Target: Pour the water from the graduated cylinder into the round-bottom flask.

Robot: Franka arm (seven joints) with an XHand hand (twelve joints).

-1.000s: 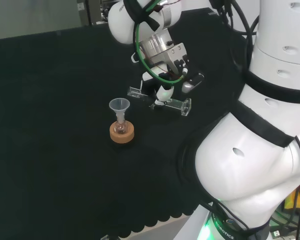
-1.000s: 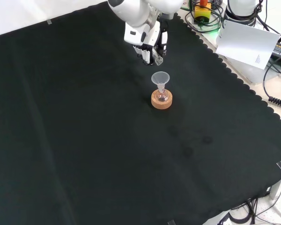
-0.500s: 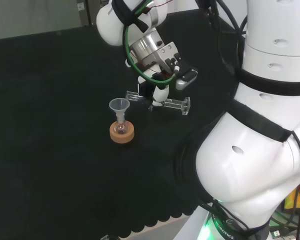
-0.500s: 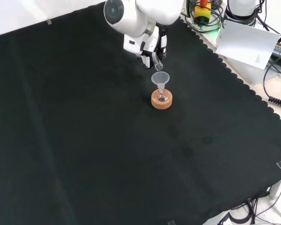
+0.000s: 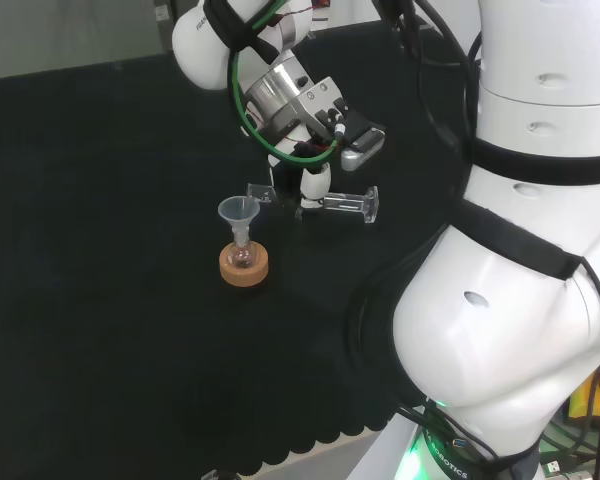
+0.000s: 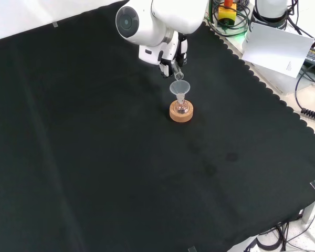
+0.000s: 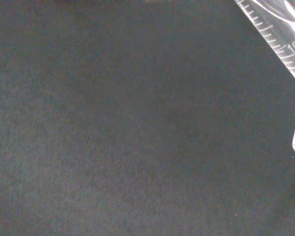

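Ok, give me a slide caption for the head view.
Hand holds the cylinder nearly level beside the funnel in the flask on its cork ring.

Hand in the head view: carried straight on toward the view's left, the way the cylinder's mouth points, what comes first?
Probably the funnel in the flask; the cylinder in the hand would arrive first, though depth is unclear.

The cloth (image 6: 94,157) on the bench is black and matt, with a fine woven grain in the wrist view. The graduated cylinder (image 5: 325,202) is clear and glossy, glass or plastic, with white printed marks. The funnel (image 5: 239,212) looks like clear plastic. The round-bottom flask (image 5: 242,256) is clear glass. Its stand (image 5: 244,268) is cork, light brown and rough. The arm (image 5: 520,250) has a smooth, glossy white shell, and the hand (image 5: 315,180) is white and black plastic.
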